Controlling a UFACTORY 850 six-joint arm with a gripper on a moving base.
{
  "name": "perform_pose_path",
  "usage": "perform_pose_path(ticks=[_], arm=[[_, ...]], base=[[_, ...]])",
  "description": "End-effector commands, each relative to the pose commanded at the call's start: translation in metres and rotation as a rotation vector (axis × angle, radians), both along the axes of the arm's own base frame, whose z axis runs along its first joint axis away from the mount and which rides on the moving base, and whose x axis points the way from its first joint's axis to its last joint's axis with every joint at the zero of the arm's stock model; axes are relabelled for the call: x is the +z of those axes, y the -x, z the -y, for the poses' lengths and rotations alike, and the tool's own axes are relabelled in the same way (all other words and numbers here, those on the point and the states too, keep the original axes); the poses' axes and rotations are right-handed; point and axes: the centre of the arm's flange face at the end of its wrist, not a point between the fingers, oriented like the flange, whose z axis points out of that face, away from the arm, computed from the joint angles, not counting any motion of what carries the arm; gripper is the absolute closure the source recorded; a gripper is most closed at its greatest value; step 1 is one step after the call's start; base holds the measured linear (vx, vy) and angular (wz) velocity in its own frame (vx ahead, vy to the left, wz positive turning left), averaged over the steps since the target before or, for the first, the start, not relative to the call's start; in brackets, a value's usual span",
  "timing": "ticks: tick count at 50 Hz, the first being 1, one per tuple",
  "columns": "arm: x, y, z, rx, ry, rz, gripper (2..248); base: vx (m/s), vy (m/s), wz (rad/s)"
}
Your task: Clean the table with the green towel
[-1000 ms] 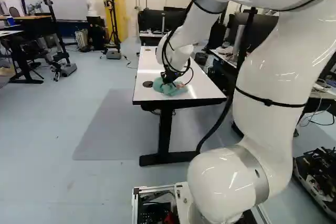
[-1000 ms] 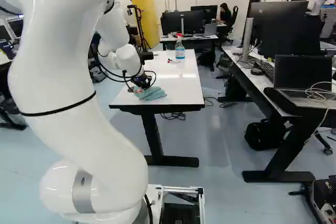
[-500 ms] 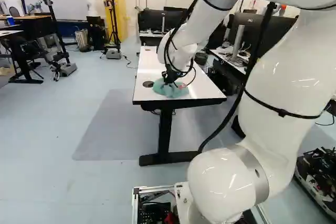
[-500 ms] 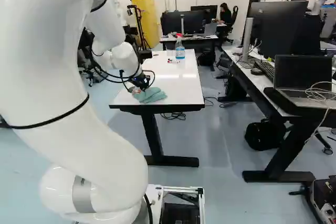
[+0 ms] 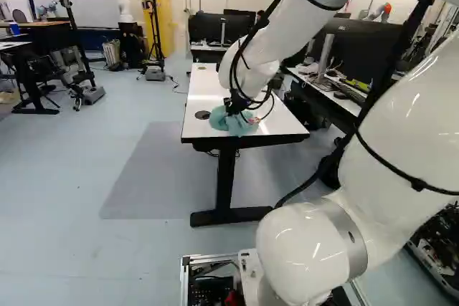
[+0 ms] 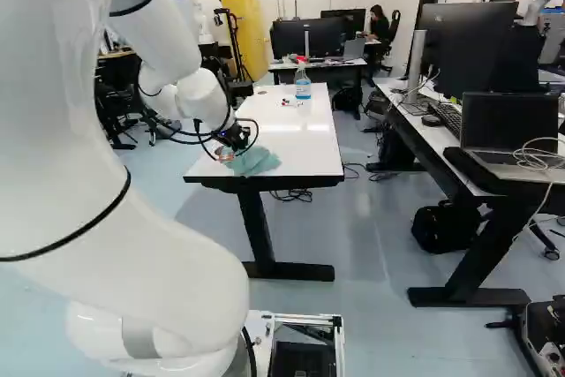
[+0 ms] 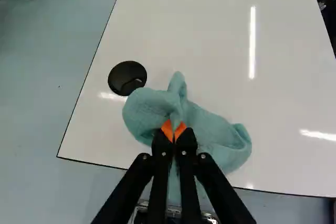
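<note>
The largest thing is the rectangular white table [image 6: 305,134] with black edging and black legs. A glossy white robot arm [image 6: 172,278] reaches to its near end, its black two-finger gripper [image 5: 235,107] low there. The fingers' orange pads [image 7: 166,128] stand almost together, pinching a gathered fold of the soft, crumpled green cloth towel [image 7: 215,135]. The towel lies bunched close to the table's near edge, nearer its left corner than its right. Toward the far right corner stands an upright clear spray bottle [image 6: 303,88] with blue on it and a red-and-white top. A round black cable cover [image 7: 127,77] sits by the left edge, just beside the towel. Smallest are some red and dark bits [image 6: 290,102] near the bottle.
</note>
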Motion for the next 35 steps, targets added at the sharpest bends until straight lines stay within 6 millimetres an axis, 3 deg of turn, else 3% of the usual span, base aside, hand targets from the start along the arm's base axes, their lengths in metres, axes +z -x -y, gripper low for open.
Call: perform_pose_path(ticks=[35], arm=[[-0.0003, 0.0055, 0.0077, -0.017, 0.000, 0.001, 226]], base=[[0.000, 0.000, 0.000]])
